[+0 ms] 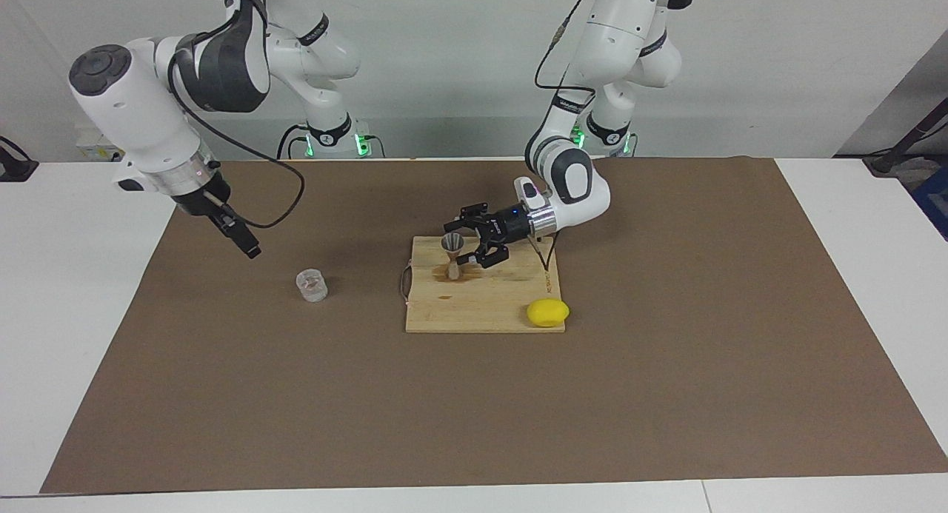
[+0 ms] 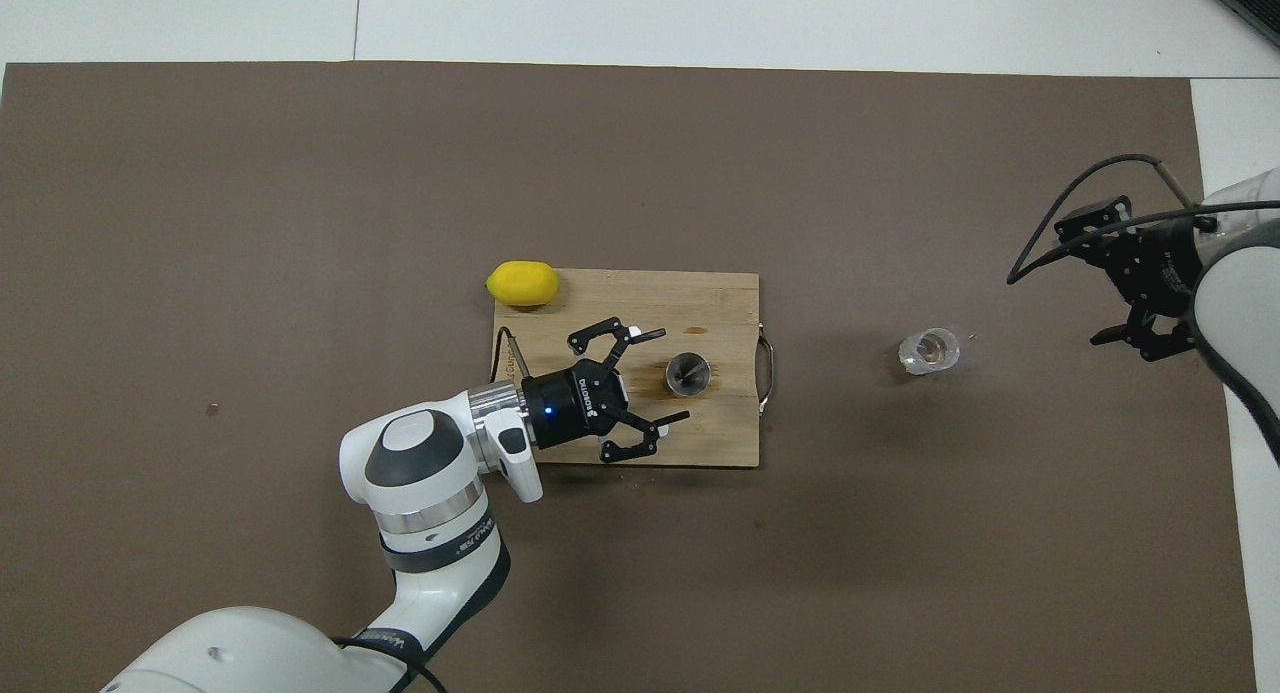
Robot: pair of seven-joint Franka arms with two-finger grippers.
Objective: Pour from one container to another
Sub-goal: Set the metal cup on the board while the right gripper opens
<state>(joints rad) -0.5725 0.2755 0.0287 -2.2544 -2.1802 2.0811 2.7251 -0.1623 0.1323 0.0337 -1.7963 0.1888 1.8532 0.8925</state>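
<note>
The white counter (image 1: 89, 291) is mostly covered by a large brown mat (image 1: 666, 350); a plain pale wall runs along the robots' end. In the facing view both arms are cut off at the top edge, and in the overhead view the right arm is cropped at the edge, so only its wrist and pincer show.

At the mat's middle lies a wooden cutting board (image 1: 481, 306) with a metal handle on the edge toward the right arm's end. A dark wet stain marks the wood around the jigger (image 1: 452, 255), which stands upright on the board, at about 10 o'clock from the board's centre in the facing view. What it holds is hard to make out.

The left pincer (image 1: 465, 240) lies low and level beside the jigger, its fingers spread wide on either side of it without touching.

A yellow lemon (image 1: 548, 312) sits at the board's corner, at 4 o'clock in that view.

The clear plastic cup (image 1: 312, 285) stands on the mat, toward the right arm's end, well apart from the board; its contents are unclear.

The right pincer (image 2: 1125, 273) hangs over the mat's edge, parted and empty.
</note>
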